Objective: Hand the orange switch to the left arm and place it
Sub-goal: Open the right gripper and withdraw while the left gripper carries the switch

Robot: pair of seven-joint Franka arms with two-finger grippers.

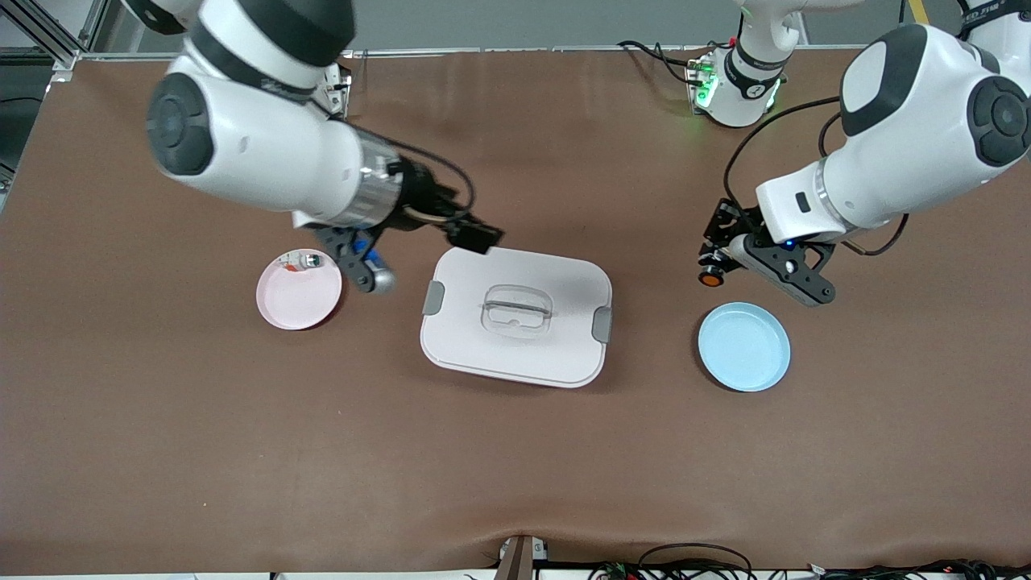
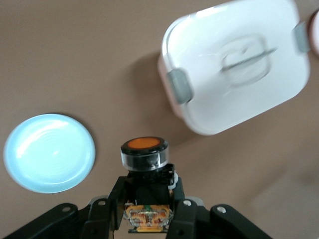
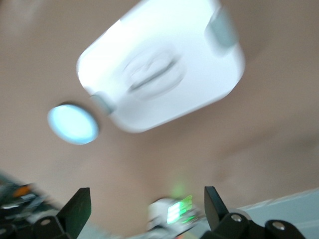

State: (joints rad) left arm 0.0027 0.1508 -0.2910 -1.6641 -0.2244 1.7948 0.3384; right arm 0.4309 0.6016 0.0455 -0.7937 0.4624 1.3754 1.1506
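The orange switch is a small black block with an orange round button. My left gripper is shut on it and holds it in the air, high above the table beside the blue plate. In the left wrist view the switch sits between the fingers, button end pointing out. The white box with grey latches stands at the table's middle; it also shows in the left wrist view and the right wrist view. My right gripper is open and empty, over the box's corner at the right arm's end; its fingertips stand wide apart.
A pink plate lies toward the right arm's end and holds a small silver-grey part. The blue plate also shows in the left wrist view and the right wrist view. The left arm's base shows green lights.
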